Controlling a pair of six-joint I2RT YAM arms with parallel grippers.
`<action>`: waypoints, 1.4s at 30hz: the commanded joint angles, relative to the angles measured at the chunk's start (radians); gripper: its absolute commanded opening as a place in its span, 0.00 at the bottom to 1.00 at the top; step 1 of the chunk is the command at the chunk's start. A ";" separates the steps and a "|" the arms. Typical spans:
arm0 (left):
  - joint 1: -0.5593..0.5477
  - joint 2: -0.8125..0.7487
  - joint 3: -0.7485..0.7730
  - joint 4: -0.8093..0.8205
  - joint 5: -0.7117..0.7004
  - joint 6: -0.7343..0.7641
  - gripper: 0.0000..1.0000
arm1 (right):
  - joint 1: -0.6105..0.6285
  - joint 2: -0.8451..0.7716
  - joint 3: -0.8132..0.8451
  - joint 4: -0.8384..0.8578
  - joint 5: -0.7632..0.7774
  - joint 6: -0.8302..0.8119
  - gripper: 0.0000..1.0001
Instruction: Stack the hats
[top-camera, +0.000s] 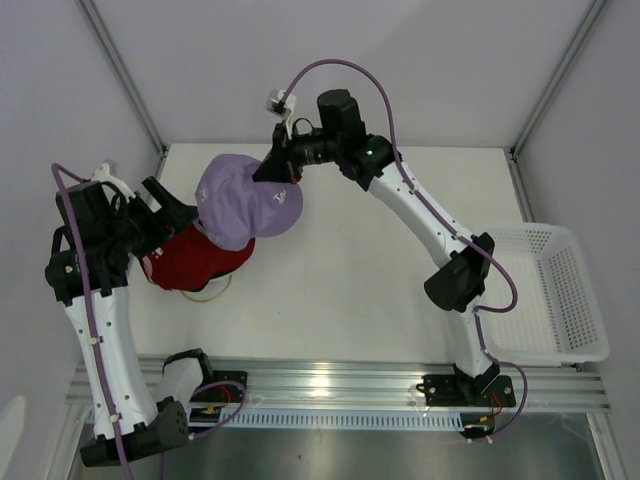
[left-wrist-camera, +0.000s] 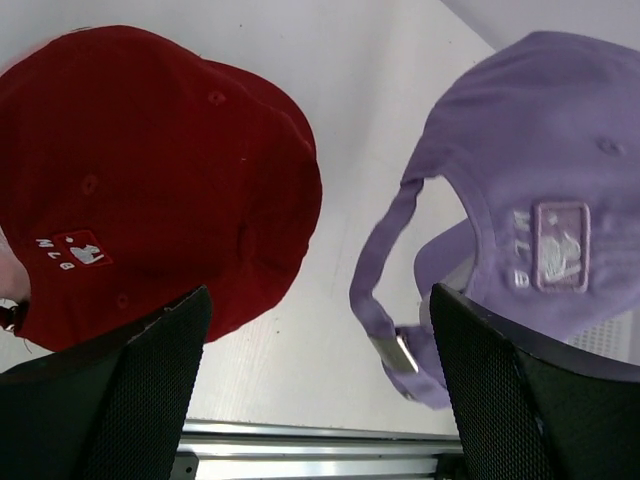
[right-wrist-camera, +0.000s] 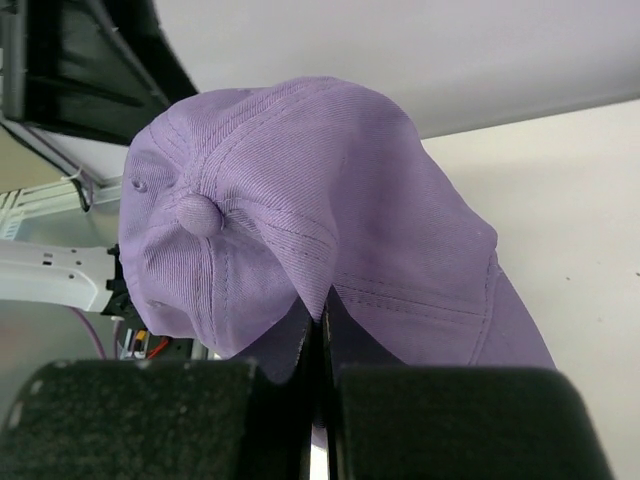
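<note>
My right gripper (top-camera: 277, 172) is shut on a pinch of the crown fabric of the lavender hat (top-camera: 240, 205), holding it up over the back left of the table. In the right wrist view the lavender hat (right-wrist-camera: 300, 200) fills the frame above the closed right gripper (right-wrist-camera: 322, 318). A red hat (top-camera: 195, 262) sits lower, partly under the lavender one. My left gripper (top-camera: 176, 212) stands open beside both. In the left wrist view the red hat (left-wrist-camera: 150, 180) is on the left, the lavender hat (left-wrist-camera: 540, 160) with its strap buckle (left-wrist-camera: 395, 352) on the right, and my left gripper (left-wrist-camera: 320, 300) holds nothing.
A thin gold wire ring (top-camera: 207, 293) shows under the red hat. A white mesh basket (top-camera: 555, 290) stands at the table's right edge. An aluminium rail (top-camera: 330, 380) runs along the near edge. Grey walls close in on the table at the back and sides.
</note>
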 joint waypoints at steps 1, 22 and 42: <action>0.011 0.006 0.036 0.044 -0.027 -0.002 0.92 | 0.009 -0.056 0.005 0.056 -0.068 -0.026 0.00; 0.014 0.012 0.011 0.019 0.167 0.076 0.87 | 0.040 -0.046 0.021 0.207 -0.108 0.065 0.00; 0.021 0.030 0.132 -0.034 -0.192 0.058 0.01 | 0.072 0.041 0.044 0.163 0.002 0.015 0.02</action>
